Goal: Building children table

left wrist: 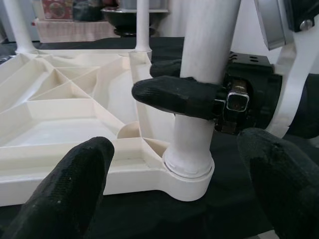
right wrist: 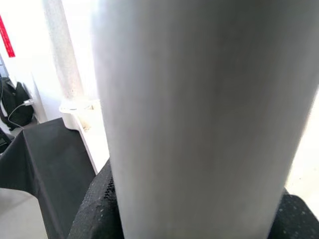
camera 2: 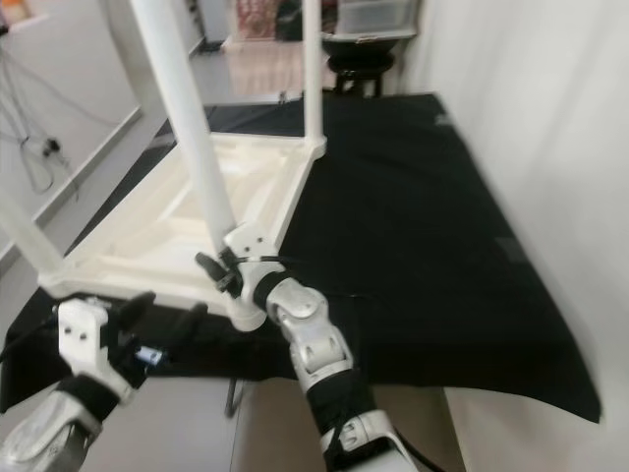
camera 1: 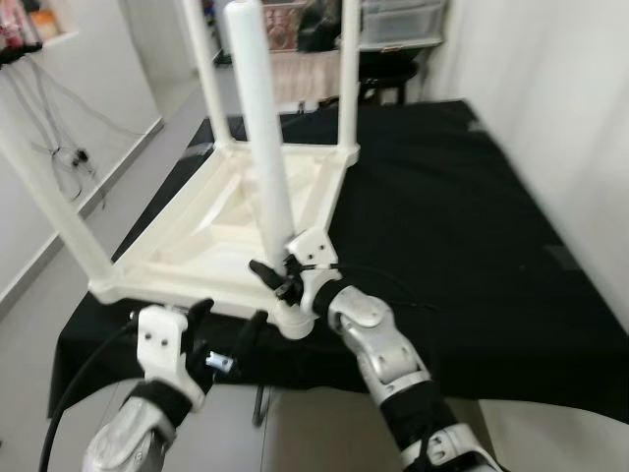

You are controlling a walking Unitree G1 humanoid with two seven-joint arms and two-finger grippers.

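I have the cream plastic children's table (camera 1: pixel 211 231) lying upside down on the black cloth-covered bench (camera 1: pixel 442 216), its ribbed underside facing up and its round white legs pointing upward. My right arm reaches in from below, elbow bent, forearm angled up and toward the robot's left, and the right gripper (camera 1: pixel 280 278) is clenched around the near white cylindrical leg (camera 1: pixel 267 167) just above where that leg seats in the corner socket (left wrist: pixel 188 172). From the left wrist camera I see one black finger (left wrist: pixel 174 95) wrapped across the front of the leg. My left arm is raised beside it, wrist pointing at the table's near edge; the left gripper (camera 1: pixel 228 329) hovers just short of that edge with its fingers spread apart, holding nothing, near the same corner.
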